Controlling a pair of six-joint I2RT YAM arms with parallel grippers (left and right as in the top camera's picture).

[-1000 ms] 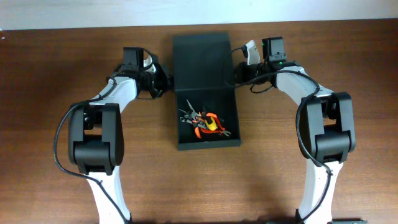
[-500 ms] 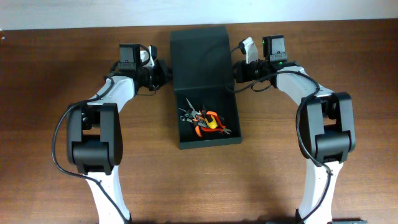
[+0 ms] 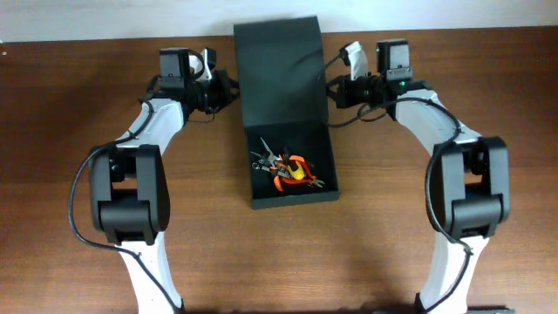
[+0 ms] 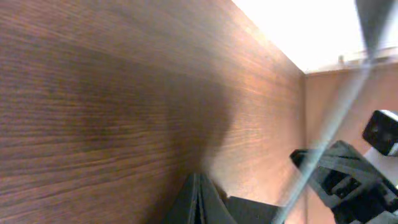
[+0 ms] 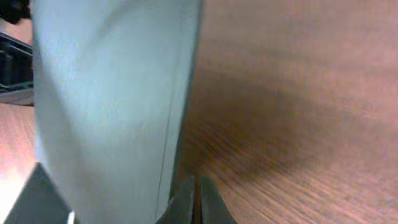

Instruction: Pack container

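Left gripper [image 3: 225,90] looks clenched at the left edge of the flap lid [image 3: 279,70] (actual hold unclear); right gripper [image 3: 334,90] pushes up the right edge. Container [image 3: 292,202] sits mid-way across the table [image 3: 375,253], tools [image 3: 286,170] inside. Uneven swinging could twist the lid or let it slip free.

The left tool [image 3: 230,88] and right tool [image 3: 332,90] have raised the lid [image 3: 279,74].

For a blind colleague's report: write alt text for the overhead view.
A dark open container sits on a wooden table holding a tangle of hand tools, some orange, its flap lid open at the far end. The left gripper and right gripper sit at the lid's opposite side edges.
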